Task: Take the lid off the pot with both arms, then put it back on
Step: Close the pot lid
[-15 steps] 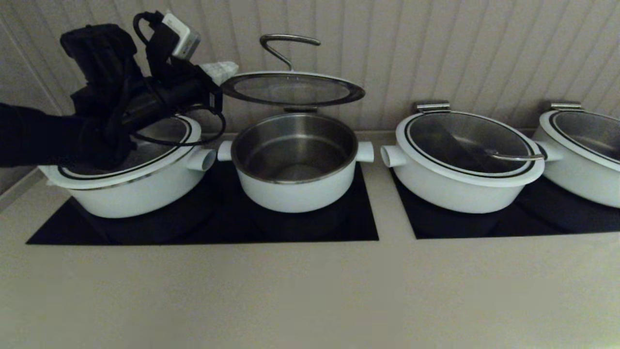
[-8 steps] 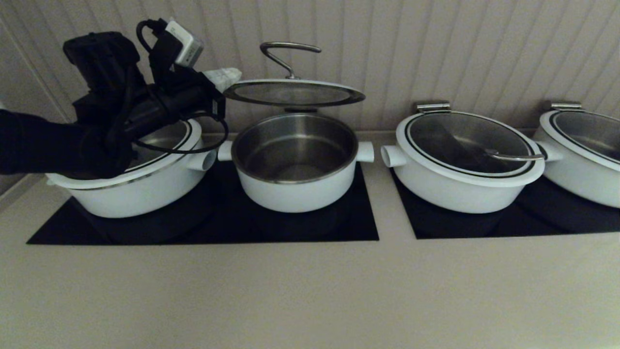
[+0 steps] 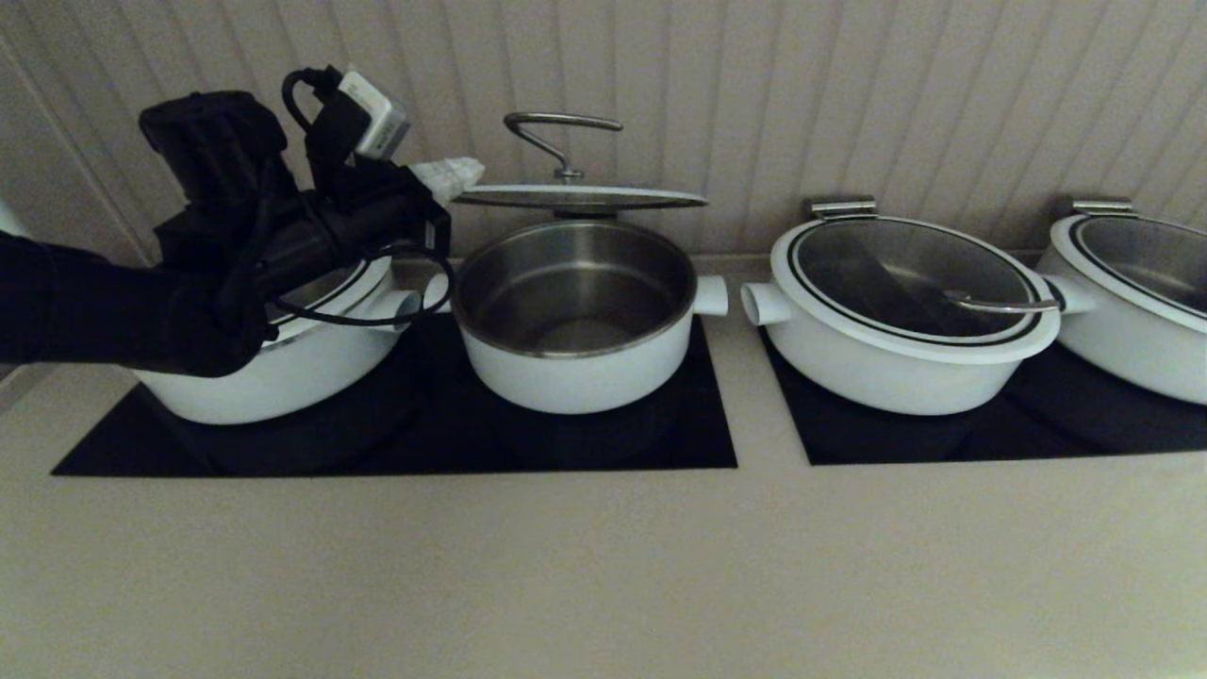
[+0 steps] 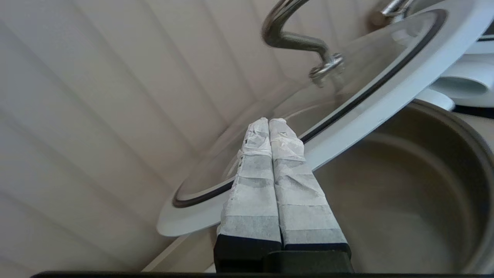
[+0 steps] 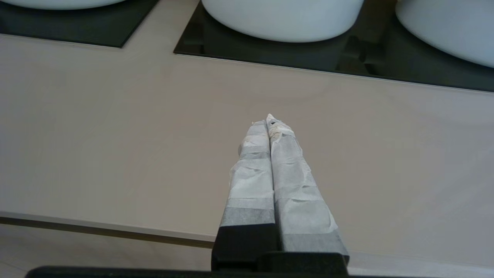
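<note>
Glass lid (image 3: 580, 196), shut left claw (image 3: 462, 175) against its top near the rim, stands tilted on its hinge above the open pot (image 3: 575, 316); lidded pots flank it. Right claw (image 5: 269, 120), tips together, holds nothing over bare counter (image 5: 115, 127).

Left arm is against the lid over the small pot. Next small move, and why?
Probably ease the left gripper straight down a little more. Its closed fingers press near the rim of the lid, still tilted on its hinge above the pot, whose steel bowl is still open. The right gripper sits shut over bare counter, not helping.
</note>
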### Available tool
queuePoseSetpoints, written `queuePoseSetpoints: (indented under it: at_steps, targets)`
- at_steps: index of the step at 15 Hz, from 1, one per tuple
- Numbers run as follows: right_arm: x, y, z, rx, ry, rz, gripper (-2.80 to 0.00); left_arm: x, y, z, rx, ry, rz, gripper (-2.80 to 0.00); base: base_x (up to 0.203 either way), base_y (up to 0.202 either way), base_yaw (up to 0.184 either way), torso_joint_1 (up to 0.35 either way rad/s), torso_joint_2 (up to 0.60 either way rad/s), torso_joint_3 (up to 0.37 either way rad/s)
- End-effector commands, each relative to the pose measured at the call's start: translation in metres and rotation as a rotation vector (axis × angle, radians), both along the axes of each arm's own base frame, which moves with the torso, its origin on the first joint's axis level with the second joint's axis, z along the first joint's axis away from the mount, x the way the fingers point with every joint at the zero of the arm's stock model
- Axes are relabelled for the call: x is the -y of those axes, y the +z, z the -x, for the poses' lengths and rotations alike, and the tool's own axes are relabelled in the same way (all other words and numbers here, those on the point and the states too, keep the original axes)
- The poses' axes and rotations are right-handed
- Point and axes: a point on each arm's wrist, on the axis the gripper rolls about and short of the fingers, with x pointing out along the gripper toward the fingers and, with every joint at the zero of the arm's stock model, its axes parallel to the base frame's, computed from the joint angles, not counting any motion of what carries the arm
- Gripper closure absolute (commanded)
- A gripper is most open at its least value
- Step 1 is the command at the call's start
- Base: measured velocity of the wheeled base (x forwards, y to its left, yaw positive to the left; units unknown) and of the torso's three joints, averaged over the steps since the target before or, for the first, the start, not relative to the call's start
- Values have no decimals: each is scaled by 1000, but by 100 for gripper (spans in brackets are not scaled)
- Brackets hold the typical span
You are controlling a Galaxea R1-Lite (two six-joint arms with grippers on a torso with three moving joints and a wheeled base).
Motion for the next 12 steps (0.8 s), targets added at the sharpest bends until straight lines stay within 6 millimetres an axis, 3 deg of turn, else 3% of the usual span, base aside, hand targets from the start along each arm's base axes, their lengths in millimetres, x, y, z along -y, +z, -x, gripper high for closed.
queuePoseSetpoints:
  at_steps: [1,12]
  targets:
    - [0,0,0,0,1,1,0,-1,-5,5,-5,-1,-3,0,0,0,0,0,0,0]
    - [0,0,0,0,1,1,0,-4,-31,20,-34,0,-8,0,0,0,0,0,0,0]
